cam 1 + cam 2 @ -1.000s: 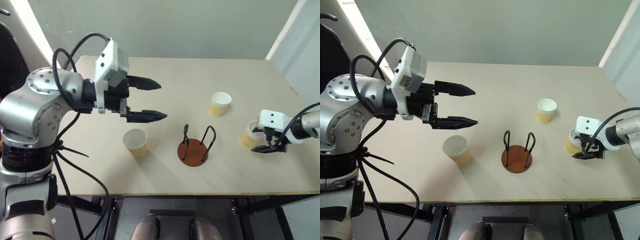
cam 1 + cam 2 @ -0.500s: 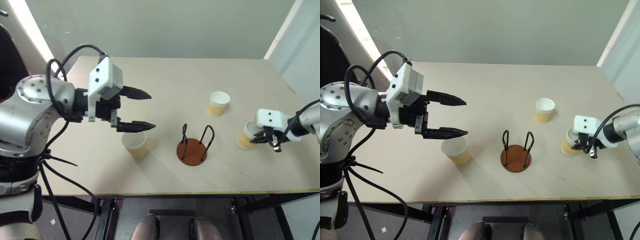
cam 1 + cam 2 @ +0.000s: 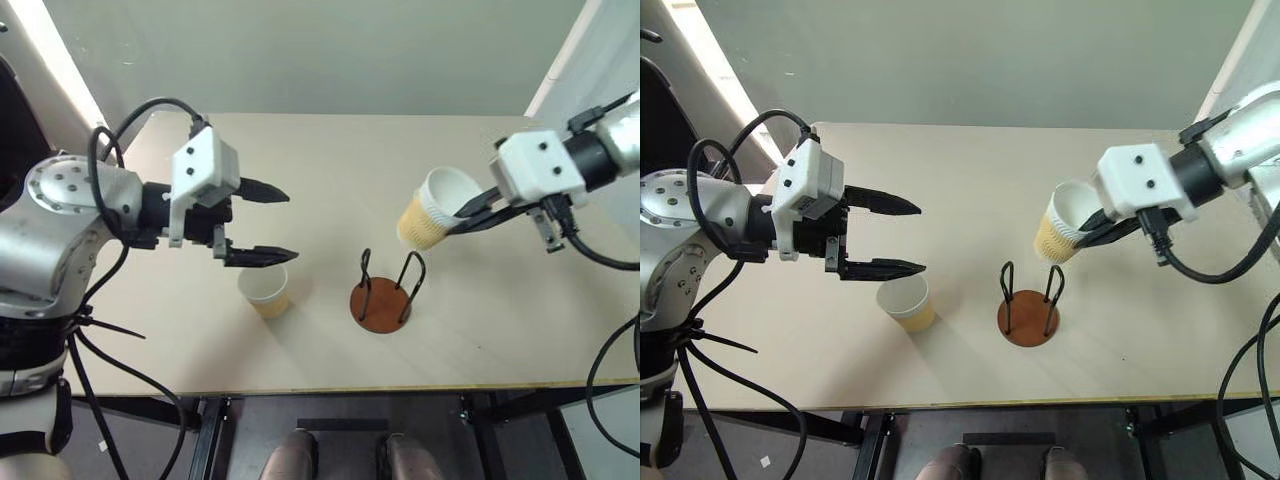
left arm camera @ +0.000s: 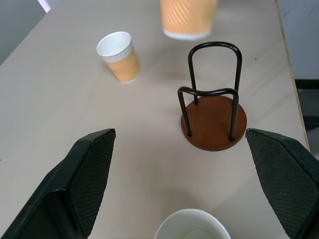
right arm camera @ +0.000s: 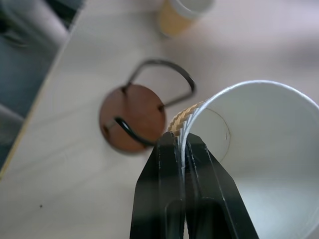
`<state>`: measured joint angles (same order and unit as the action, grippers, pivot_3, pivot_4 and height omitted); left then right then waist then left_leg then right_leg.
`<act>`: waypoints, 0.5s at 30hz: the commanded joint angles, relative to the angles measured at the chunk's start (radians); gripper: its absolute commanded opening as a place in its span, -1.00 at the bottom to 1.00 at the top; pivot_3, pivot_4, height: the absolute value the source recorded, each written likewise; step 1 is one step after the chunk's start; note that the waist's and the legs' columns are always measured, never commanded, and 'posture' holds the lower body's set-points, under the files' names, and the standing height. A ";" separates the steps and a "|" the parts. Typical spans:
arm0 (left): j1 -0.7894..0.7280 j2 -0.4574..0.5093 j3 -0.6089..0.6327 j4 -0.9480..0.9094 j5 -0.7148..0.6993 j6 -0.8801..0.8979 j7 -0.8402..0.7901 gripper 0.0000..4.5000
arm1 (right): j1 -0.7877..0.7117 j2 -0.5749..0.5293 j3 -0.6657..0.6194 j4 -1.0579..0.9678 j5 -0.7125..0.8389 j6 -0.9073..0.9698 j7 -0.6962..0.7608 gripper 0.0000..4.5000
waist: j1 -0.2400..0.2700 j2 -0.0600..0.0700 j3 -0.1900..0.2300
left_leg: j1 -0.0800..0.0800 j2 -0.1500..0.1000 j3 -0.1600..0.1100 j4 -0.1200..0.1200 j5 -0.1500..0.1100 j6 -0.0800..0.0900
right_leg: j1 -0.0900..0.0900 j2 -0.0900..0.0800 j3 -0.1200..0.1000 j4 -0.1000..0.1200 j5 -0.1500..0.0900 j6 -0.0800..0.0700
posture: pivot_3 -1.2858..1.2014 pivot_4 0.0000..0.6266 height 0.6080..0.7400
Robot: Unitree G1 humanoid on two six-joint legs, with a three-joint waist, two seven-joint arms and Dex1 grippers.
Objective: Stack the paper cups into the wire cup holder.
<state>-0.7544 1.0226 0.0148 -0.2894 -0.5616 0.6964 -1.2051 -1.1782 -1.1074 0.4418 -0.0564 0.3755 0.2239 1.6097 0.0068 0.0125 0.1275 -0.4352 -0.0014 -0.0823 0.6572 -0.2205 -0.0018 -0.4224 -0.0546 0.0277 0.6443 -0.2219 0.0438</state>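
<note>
My right gripper (image 3: 458, 221) is shut on the rim of a paper cup (image 3: 424, 213), pinching its wall between the two fingers (image 5: 169, 164). That cup hangs tilted in the air, just above and behind the wire cup holder (image 3: 384, 293), a brown disc with black wire loops. A second cup (image 3: 265, 290) stands upright on the table, left of the holder. My left gripper (image 3: 292, 226) hovers open just above and behind it, holding nothing. A third cup (image 4: 119, 56) stands farther back on the table.
The pale wooden table (image 3: 330, 160) has its front edge close below the holder and its right edge near my right arm. A grey wall rises behind the table.
My right gripper has closed on the cup at the table's right side, lifted it and carried it left, up over the wire holder. The left gripper has barely shifted and stays open.
</note>
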 commanded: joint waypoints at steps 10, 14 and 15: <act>0.047 0.019 0.044 -0.068 -0.019 0.009 0.017 1.00 | -0.079 0.073 0.134 0.004 0.024 -0.114 0.005 -0.98 | -0.003 0.000 0.000 | 0.000 0.001 0.000 -0.002 0.000 0.000 | -0.002 0.000 0.000 0.001 -0.001 -0.002 | 0.03 -0.52 1.00; 0.051 0.019 0.046 -0.079 -0.024 0.015 0.024 1.00 | -0.090 0.081 0.167 0.016 -0.002 -0.135 0.005 -0.98 | -0.003 0.000 0.000 | 0.000 0.001 0.000 -0.002 0.000 0.000 | -0.001 0.000 0.000 0.002 -0.001 -0.002 | 0.03 -0.52 1.00; 0.052 0.018 0.046 -0.080 -0.024 0.015 0.026 1.00 | -0.094 0.084 0.177 0.025 -0.014 -0.145 0.005 -0.98 | -0.003 0.000 0.000 | 0.000 0.001 0.000 -0.002 0.000 0.000 | -0.001 0.000 0.000 0.002 -0.001 -0.002 | 0.03 -0.52 1.00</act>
<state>-0.7005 1.0272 0.0265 -0.3408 -0.5795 0.7090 -1.1897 -1.2407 -1.0235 0.6129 -0.0378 0.3791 0.0994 1.6099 0.0036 0.0124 0.1275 -0.4350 -0.0008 -0.0825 0.6552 -0.2211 -0.0017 -0.4239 -0.0548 0.0273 0.6459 -0.2230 0.0415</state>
